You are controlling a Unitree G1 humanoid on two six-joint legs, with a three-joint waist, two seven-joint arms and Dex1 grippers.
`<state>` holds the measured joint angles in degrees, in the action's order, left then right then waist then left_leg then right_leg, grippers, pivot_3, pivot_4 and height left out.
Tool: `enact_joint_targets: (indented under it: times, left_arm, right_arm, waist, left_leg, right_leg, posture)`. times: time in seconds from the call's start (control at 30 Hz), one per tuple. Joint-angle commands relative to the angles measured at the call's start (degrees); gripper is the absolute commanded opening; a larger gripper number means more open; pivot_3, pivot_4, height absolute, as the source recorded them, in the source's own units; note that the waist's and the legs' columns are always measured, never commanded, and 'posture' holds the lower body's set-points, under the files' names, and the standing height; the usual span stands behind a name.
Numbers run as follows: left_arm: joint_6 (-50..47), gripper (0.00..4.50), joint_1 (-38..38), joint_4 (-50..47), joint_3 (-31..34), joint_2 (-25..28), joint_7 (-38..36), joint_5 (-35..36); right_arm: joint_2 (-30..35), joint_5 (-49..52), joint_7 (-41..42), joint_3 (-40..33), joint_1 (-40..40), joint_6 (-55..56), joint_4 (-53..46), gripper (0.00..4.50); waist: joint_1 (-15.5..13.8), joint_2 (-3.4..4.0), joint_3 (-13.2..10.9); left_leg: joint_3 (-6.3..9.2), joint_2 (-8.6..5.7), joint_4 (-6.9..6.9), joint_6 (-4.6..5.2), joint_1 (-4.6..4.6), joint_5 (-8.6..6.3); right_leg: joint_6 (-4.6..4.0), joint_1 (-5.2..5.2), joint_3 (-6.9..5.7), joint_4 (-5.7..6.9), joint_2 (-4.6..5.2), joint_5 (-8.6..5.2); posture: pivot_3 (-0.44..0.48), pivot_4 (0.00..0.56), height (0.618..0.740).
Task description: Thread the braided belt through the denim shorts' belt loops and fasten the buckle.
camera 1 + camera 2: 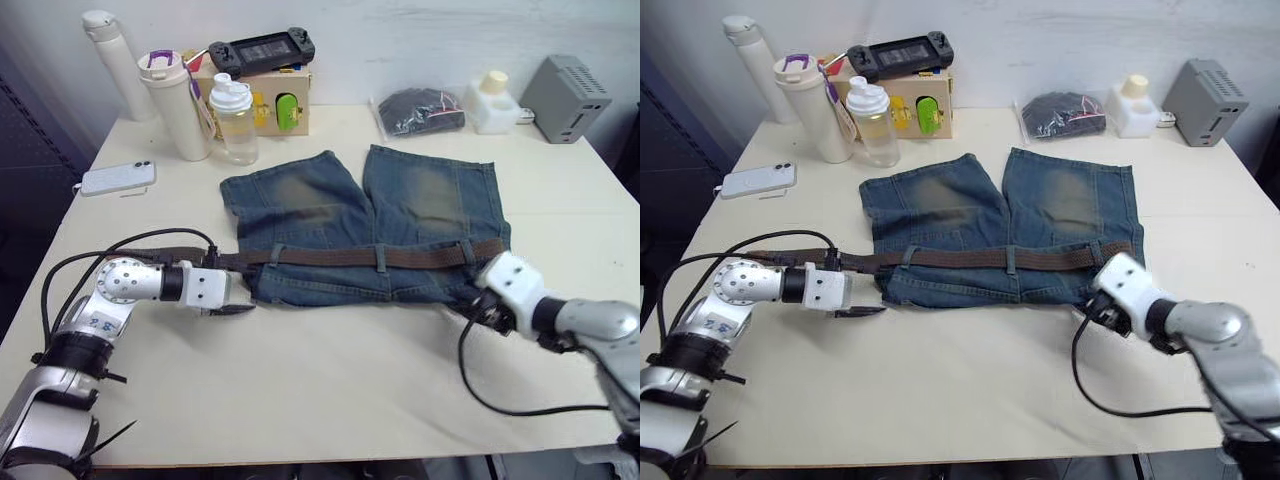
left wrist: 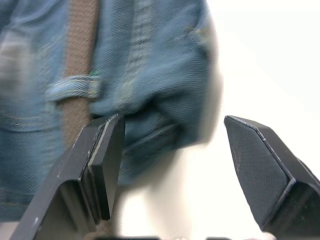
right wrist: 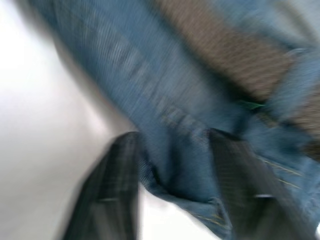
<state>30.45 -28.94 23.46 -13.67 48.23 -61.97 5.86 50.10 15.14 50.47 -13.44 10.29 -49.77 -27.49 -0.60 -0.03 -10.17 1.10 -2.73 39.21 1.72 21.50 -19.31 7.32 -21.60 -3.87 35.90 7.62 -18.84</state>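
From the head camera, the denim shorts (image 1: 365, 225) lie flat in the middle of the table (image 1: 330, 390), legs pointing to the far side and waistband toward the near edge. The braided belt (image 1: 400, 257) runs left to right along the waistband, passing under the belt loops (image 1: 381, 258) that cross it; its left end leaves the shorts and reaches toward the left arm. The buckle cannot be made out. The left gripper (image 1: 238, 306) sits low on the table just beside the near-left corner of the shorts. The right gripper (image 1: 1102, 304) is at the near-right corner of the waistband, against the denim.

On the far side stand a white bottle (image 1: 112, 60), a cream tumbler (image 1: 176, 104), a clear shaker bottle (image 1: 234, 120), a game controller (image 1: 262, 48) on a box, a dark bundle in a clear bag (image 1: 420, 109) and a grey box (image 1: 566, 97); a phone (image 1: 118, 177) lies far left.

In the left wrist view, the two black fingers (image 2: 102, 165) are spread wide apart with bare table between them, the denim corner and belt just beyond.

In the right wrist view, blurred, the fingers (image 3: 117, 190) seem to straddle the folded waistband edge, though a firm grip is uncertain.
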Motion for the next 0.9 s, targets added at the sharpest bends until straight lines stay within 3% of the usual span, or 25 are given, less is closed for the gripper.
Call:
enact_joint_targets:
  times: [0.03,0.23,0.4,0.6,0.9]
  left_arm:
    - [-3.9,3.53,1.2,-4.5,3.1,0.8,-0.3,1.7]
    - [-8.0,3.53,3.0,-8.3,5.1,-0.5,0.1,2.3]
    - [-10.0,3.53,4.7,-11.2,6.3,-1.3,0.9,1.6]
    - [-11.5,3.53,7.3,-13.8,7.3,-1.5,1.7,1.7]
    - [-14.7,3.53,3.5,-8.8,10.9,-4.1,3.1,3.7]
  right_arm:
    - [1.7,6.8,-0.2,-4.2,10.1,-9.9,4.7,4.43]
    - [-1.1,5.9,-8.7,-0.2,27.6,-21.6,23.8,4.43]
    - [-2.5,6.2,-8.7,5.2,31.8,-24.3,34.7,4.43]
    - [-3.2,9.4,-5.9,7.5,32.7,-27.2,37.5,4.43]
    - [-4.2,13.4,-6.0,4.6,31.8,-28.4,33.7,0.14]
  waist:
    - [0.0,0.00,0.0]
    - [0.2,0.02,0.0]
    - [0.6,0.03,0.0]
    - [0.7,0.04,0.0]
    - [0.5,0.04,0.0]
  left_leg:
    - [0.01,0.00,0.00,-0.01,0.00,0.00]
    - [0.10,-0.02,-0.07,-0.04,0.11,-0.03]
    - [0.02,-0.05,0.04,0.00,0.90,0.00]
    - [-0.08,-0.06,0.02,0.02,1.10,0.02]
    - [-0.06,-0.07,0.41,0.04,1.11,0.04]
  right_leg:
    - [0.00,0.00,0.01,-0.06,0.02,0.00]
    - [-0.03,-0.09,0.17,-0.03,0.10,0.00]
    - [-0.04,-0.89,0.14,0.18,0.09,0.01]
    - [-0.03,-1.16,-0.47,0.32,0.10,0.01]
    - [-0.03,-1.12,-0.49,0.63,0.16,0.01]
  posture:
    - [0.000,0.150,0.690]
    - [0.000,0.150,0.690]
    - [0.000,0.150,0.690]
    - [0.000,0.150,0.690]
    - [0.000,0.150,0.690]
